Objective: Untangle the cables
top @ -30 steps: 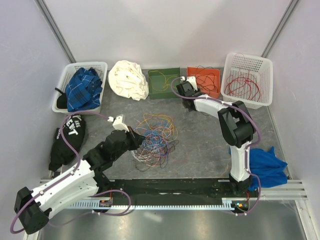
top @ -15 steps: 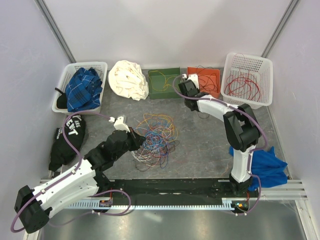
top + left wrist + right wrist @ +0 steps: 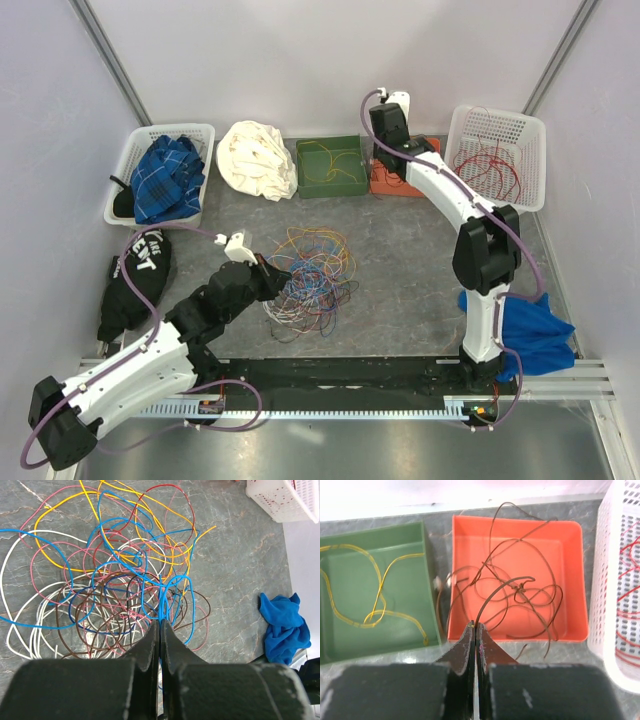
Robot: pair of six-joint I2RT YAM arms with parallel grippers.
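A tangle of thin cables (image 3: 312,275) in blue, yellow, red, pink, brown and white lies on the grey table. My left gripper (image 3: 275,272) sits at its left edge. In the left wrist view the left gripper (image 3: 160,625) is shut on a blue cable (image 3: 165,595) that runs up into the tangle (image 3: 115,580). My right gripper (image 3: 383,140) is raised over the orange tray (image 3: 385,185) at the back. In the right wrist view the right gripper (image 3: 475,626) is shut on a brown cable (image 3: 500,592) that arches up from a brown bundle in the orange tray (image 3: 570,580).
A green tray (image 3: 330,165) holding a yellow cable (image 3: 380,592) stands left of the orange one. A white basket (image 3: 495,115) with red cables is at the back right. A basket with plaid cloth (image 3: 165,175), a white cloth (image 3: 257,160), a black bag (image 3: 135,280) and a blue cloth (image 3: 530,325) ring the table.
The right gripper has shut on the brown cable and risen up and back from the orange tray's left edge. The left arm has held still.
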